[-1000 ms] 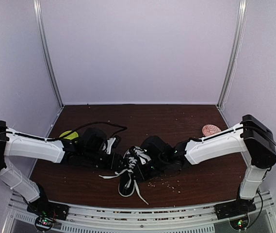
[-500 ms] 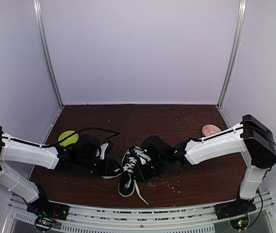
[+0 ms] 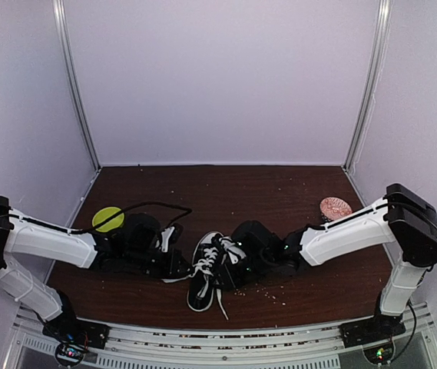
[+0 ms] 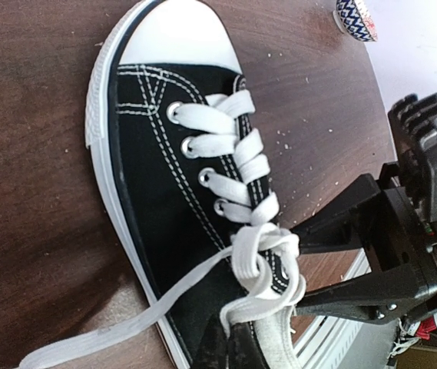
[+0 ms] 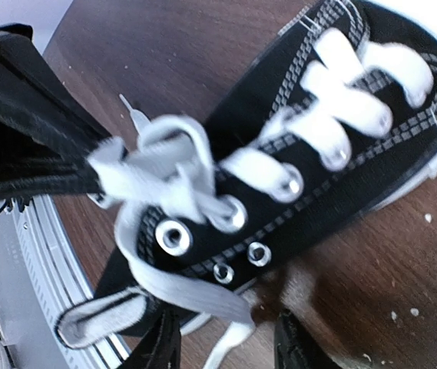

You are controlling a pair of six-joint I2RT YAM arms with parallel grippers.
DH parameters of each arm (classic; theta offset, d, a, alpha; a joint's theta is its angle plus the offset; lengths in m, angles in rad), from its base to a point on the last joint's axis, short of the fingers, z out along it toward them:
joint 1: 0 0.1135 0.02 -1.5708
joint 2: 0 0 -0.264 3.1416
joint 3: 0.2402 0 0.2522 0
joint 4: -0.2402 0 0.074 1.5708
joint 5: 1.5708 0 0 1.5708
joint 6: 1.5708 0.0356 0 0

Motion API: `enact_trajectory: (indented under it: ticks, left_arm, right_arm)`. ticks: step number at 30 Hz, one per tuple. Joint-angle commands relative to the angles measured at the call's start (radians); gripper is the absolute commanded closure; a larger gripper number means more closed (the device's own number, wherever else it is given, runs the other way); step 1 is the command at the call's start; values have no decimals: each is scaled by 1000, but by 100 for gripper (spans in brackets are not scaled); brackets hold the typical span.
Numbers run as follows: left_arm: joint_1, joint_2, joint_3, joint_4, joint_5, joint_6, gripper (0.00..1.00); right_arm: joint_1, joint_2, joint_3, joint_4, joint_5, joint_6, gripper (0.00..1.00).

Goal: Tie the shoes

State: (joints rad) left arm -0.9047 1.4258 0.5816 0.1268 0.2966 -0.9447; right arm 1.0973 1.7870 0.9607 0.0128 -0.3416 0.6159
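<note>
A black shoe (image 3: 203, 281) with a white toe cap lies near the table's front edge, toe toward the back. In the left wrist view the shoe (image 4: 164, 223) shows a half-made knot of white laces (image 4: 263, 254) at its top eyelets. My left gripper (image 4: 230, 329) is shut on a lace loop at the shoe's left side (image 3: 178, 267). My right gripper (image 5: 226, 340) stands open at the shoe's other side (image 3: 235, 265), with a flat lace end (image 5: 195, 296) lying loose between its fingers. One free lace (image 4: 118, 327) trails over the table.
A yellow-green disc (image 3: 109, 218) lies behind the left arm. A patterned bowl (image 3: 335, 207) sits at the back right. Pale crumbs (image 3: 264, 290) are scattered beside the shoe. A metal rail (image 3: 218, 338) runs along the near edge.
My left gripper has shut on a lace loop. My right gripper has opened and let go of its lace, and the right arm has shifted slightly right.
</note>
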Motion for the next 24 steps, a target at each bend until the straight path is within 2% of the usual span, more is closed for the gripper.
enact_trajectory:
  ticks: [1,6,10,20,22,24]
  left_arm:
    - [4,7,28,22,10,12,100]
    - [4,0,36,0,6,18,100]
    - [4,-7,43,-15,4,20,100]
    - [4,-9,73,-58,6,37,100]
    - [4,-9,75,-63,4,38,100]
    - [4,-10,76,-63,1,40,100]
  right_arm:
    - [3,-53,-83,93,9,-39,55]
    - [3,-50,-140,155,32,-51,52]
    - [3,-15,-131,195,33,-53,54]
    - [3,68,-101,252,0,-73,70]
    - [3,78,-103,269,-17,-73,75]
    - [2,81,-113,293,-33,-68,84]
